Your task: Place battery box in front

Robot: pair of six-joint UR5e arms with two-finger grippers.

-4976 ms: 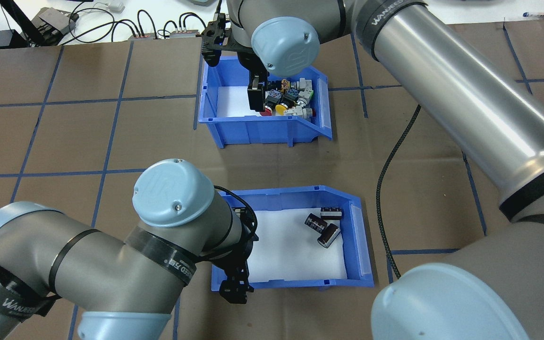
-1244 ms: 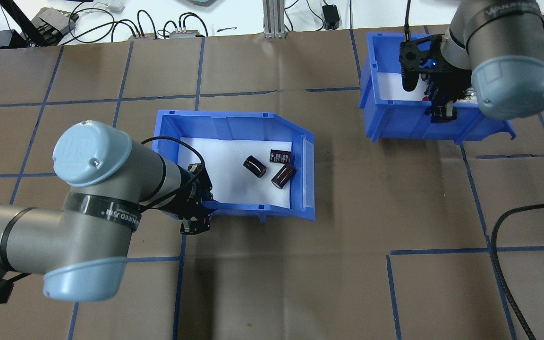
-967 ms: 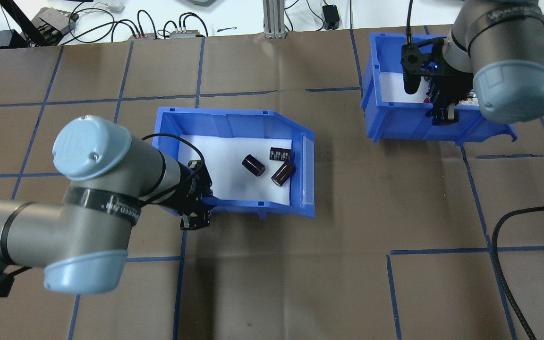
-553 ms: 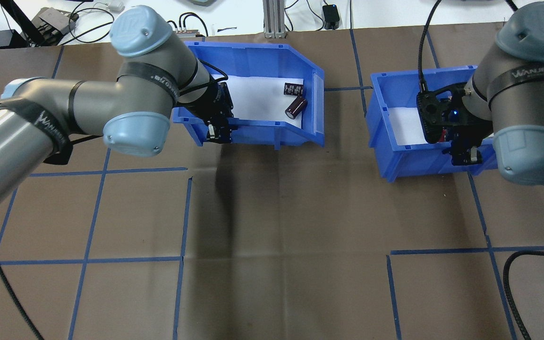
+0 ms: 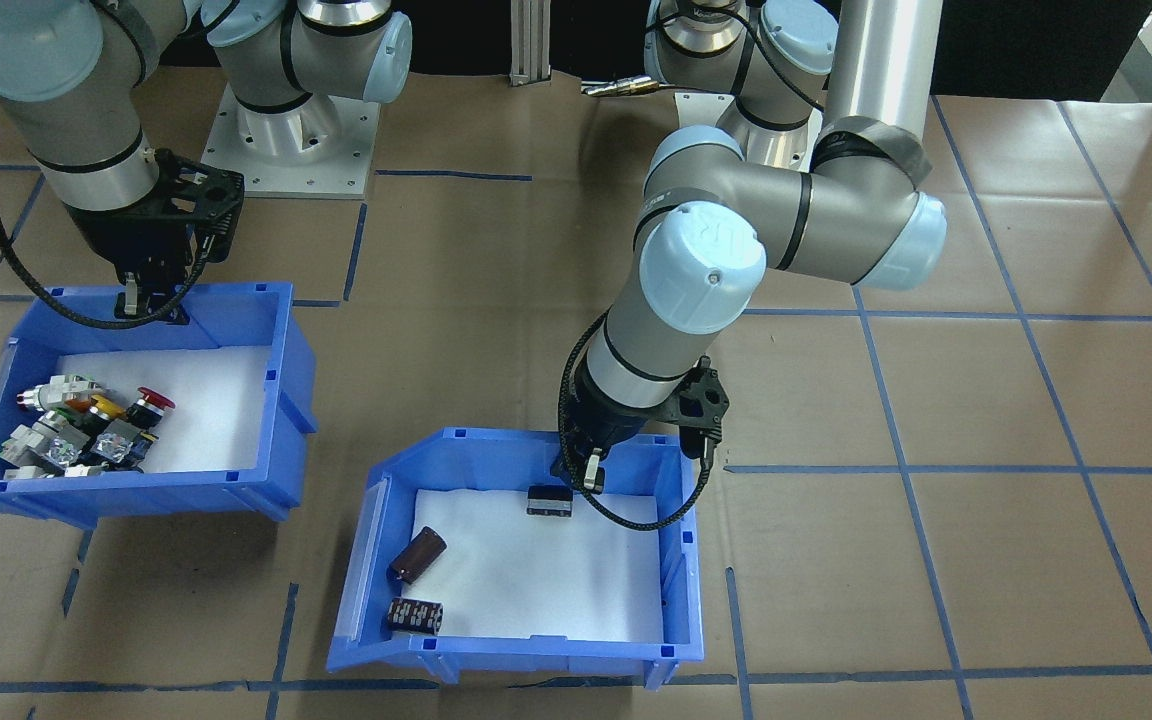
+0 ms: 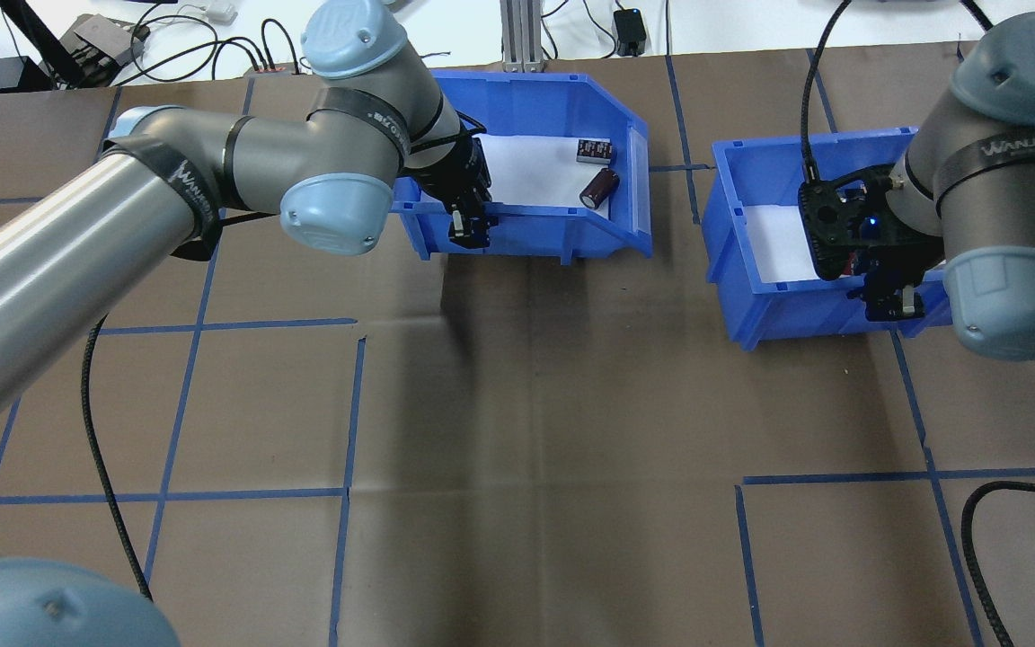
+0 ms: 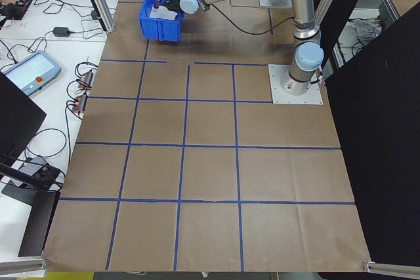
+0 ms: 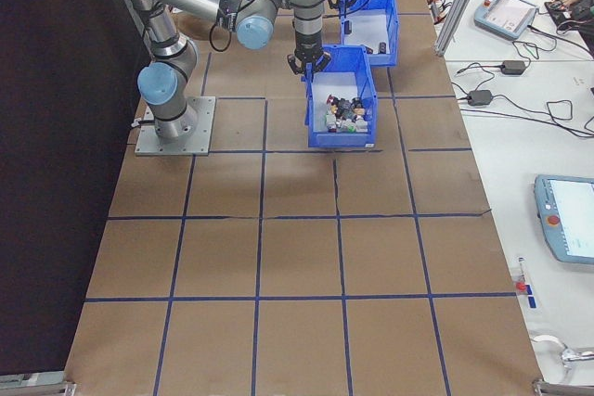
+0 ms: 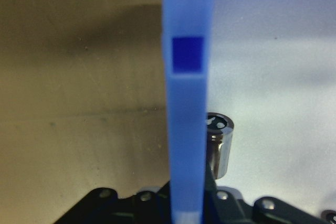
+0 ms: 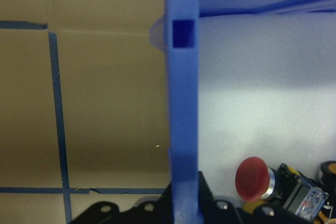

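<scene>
battery box [image 6: 562, 94] shifted rightward, left end effector [image 6: 468, 229] pinching its wall, right end effector [image 6: 895, 301] clamping switch bin [image 6: 756, 296]

surface: brown table [image 6: 517, 431] gridded with blue tape lines [image 6: 347, 413] | edges: white benches [image 8: 557, 118] strewn with cables; teach pendants [image 8: 568, 229] (one at each end) | backdrop: black panels [image 7: 380, 136]; aluminium posts [image 6: 516, 36]

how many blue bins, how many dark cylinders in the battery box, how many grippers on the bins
blue bins: 2, the battery box and the switch bin
dark cylinders: 3
grippers clamped on a bin wall: 2, left gripper and right gripper
total: 7
</scene>
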